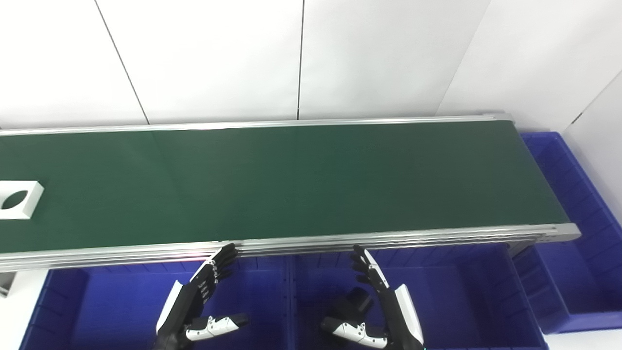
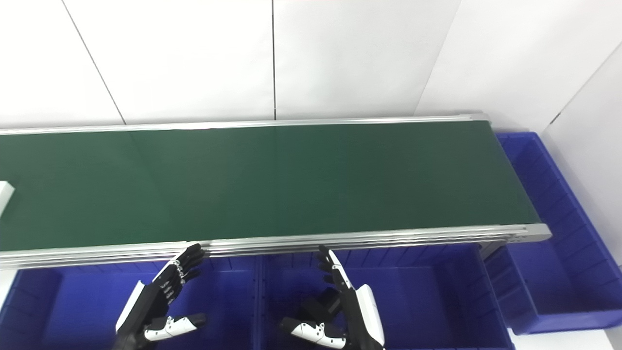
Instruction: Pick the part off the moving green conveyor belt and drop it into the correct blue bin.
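A white square part [image 1: 17, 199] with a round hole lies flat at the far left of the green conveyor belt [image 1: 291, 180]; only its edge [image 2: 4, 197] shows in the right eye view. My left hand [image 1: 201, 299] hovers open over the left blue bin [image 1: 121, 301], fingers spread toward the belt's near rail. Over the middle blue bin [image 1: 447, 296] my right hand [image 1: 376, 304] is open too, palm facing left. Neither hand holds anything, and both are far from the part.
An aluminium rail [image 1: 388, 238] runs along the belt's near edge just beyond my fingertips. A third blue bin [image 1: 573, 223] stands at the belt's right end. White wall panels stand behind the belt.
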